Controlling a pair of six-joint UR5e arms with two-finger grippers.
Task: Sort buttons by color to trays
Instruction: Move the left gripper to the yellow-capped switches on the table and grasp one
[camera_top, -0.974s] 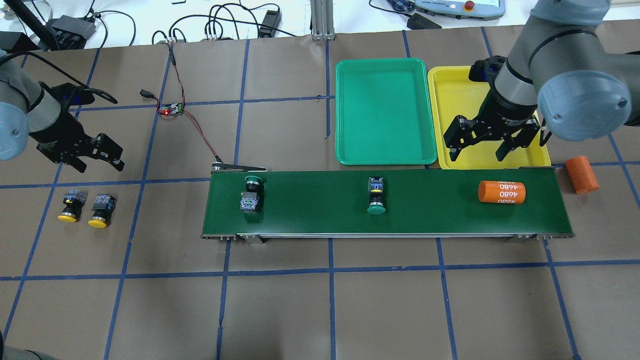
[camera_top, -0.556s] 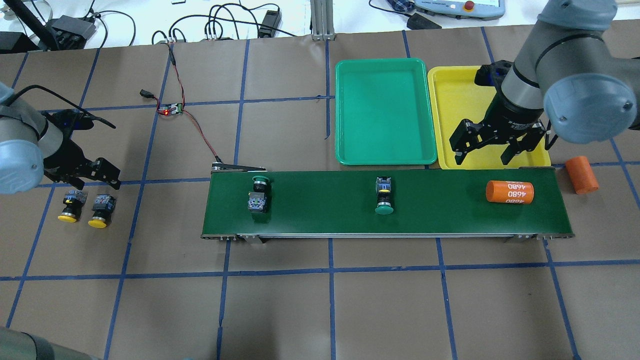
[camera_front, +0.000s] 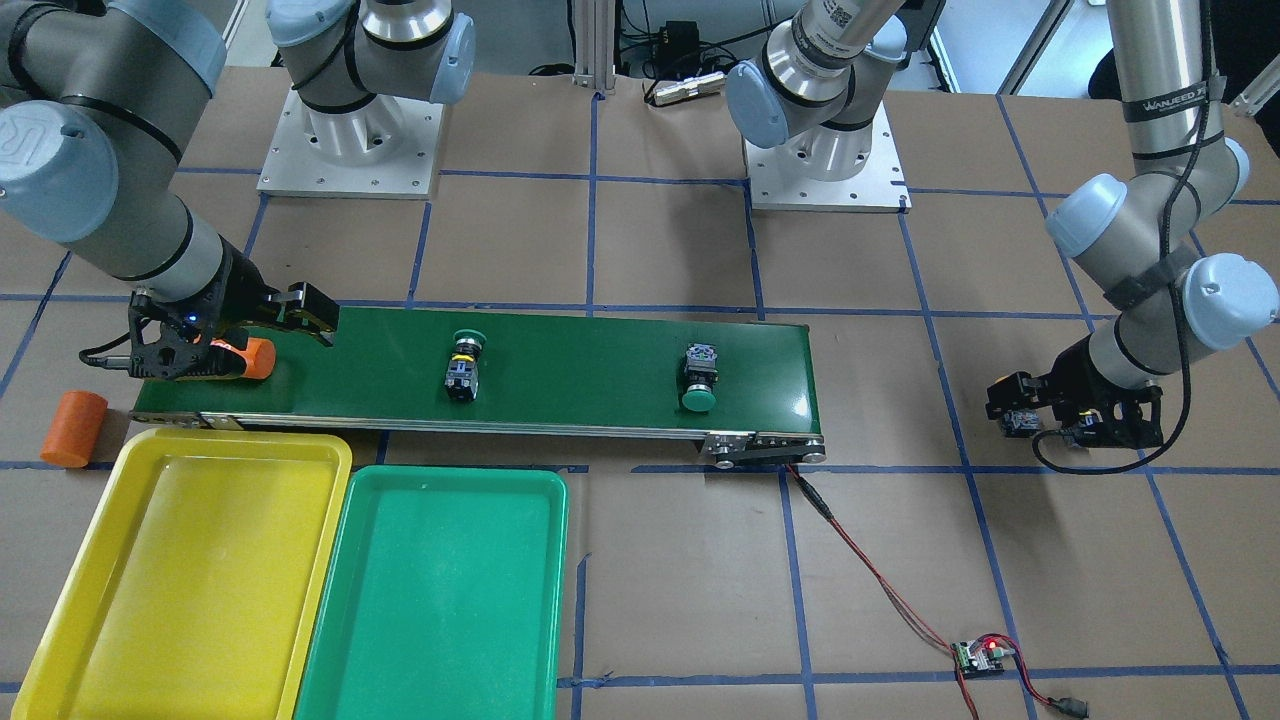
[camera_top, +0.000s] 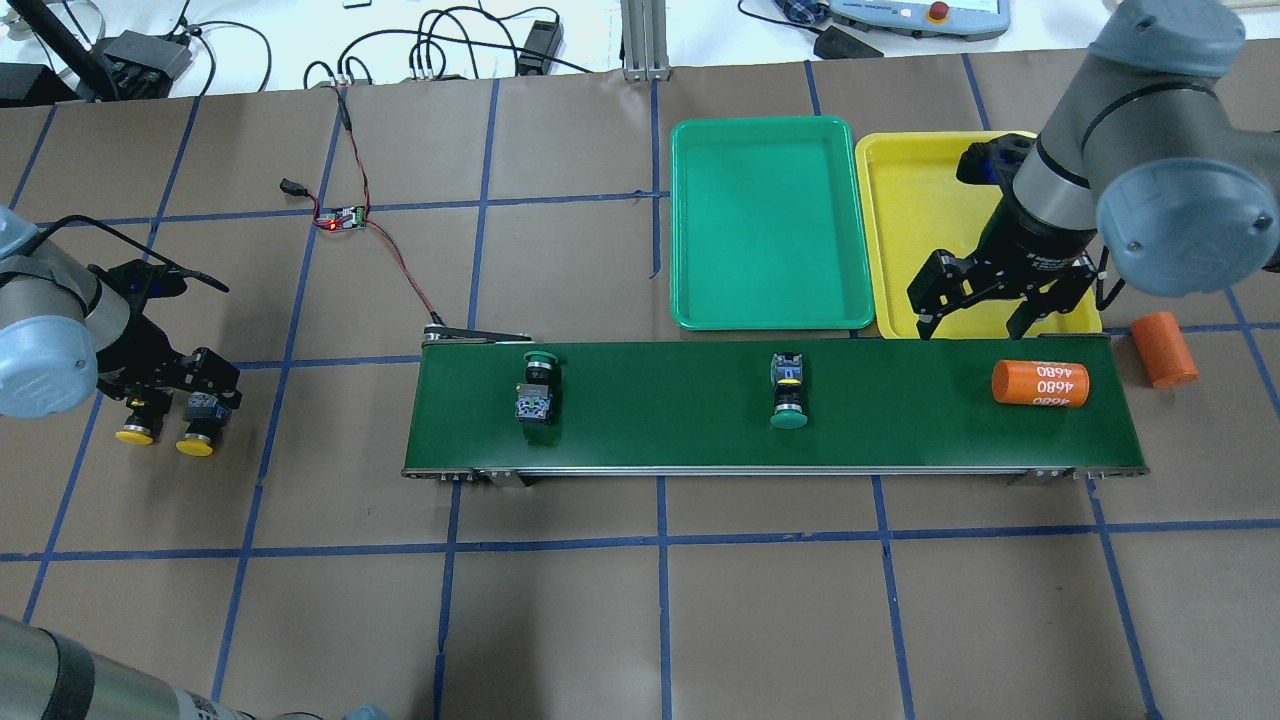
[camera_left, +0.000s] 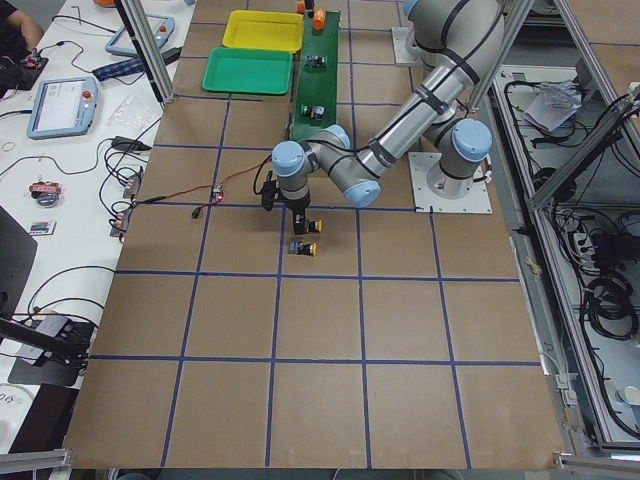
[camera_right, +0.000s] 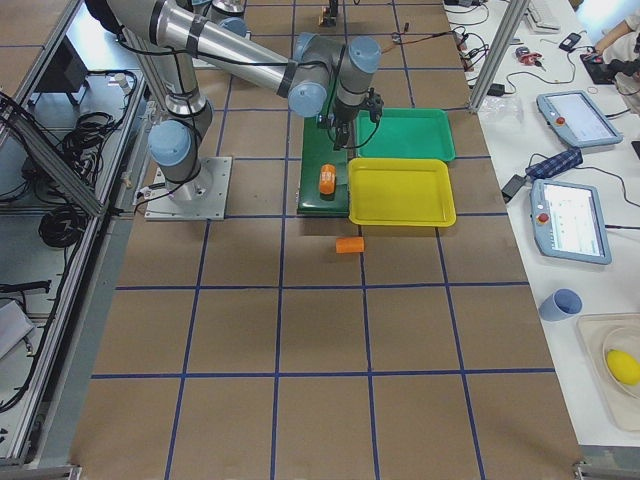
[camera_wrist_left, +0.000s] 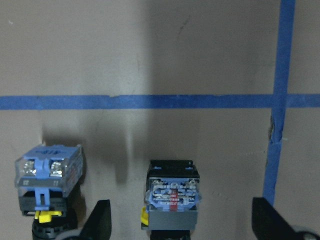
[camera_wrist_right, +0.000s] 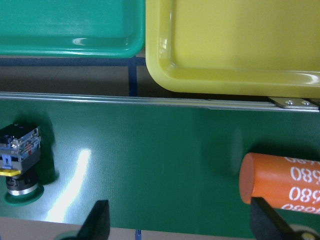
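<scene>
Here, at the far left of the overhead view, the left gripper (camera_top: 186, 392) hangs low over the brown paper-covered table (camera_top: 660, 620) with its jaws spread apart. The wrist camera shows its fingertips (camera_wrist_left: 101, 220) standing either side of one yellow button (camera_top: 197, 438), not touching it. The other yellow button (camera_top: 134, 430) lies just beside that one, outside the jaws. Both lie on their sides, caps toward the robot, well apart from the trays. Further right, a small circuit board (camera_top: 343, 218) with a red light sits on the table, and a thin wire runs from it to the end of the dark-green conveyor belt (camera_top: 650, 420). On the belt, the first green button (camera_top: 537, 390) lies on its side with its cap toward the belt's far edge. The second green button (camera_top: 787, 395) lies near the middle of the belt with its cap toward the robot. Beyond the belt, the green tray (camera_top: 770, 220) and the yellow tray (camera_top: 915, 230) sit side by side. The right gripper (camera_top: 977, 322) hovers with its jaws wide apart over the yellow tray's near rim and the belt's far edge. An orange cylinder (camera_top: 1040, 383) lies on the belt near it. Another orange cylinder (camera_top: 1165, 350) lies on the table just past the belt's right end.
</scene>
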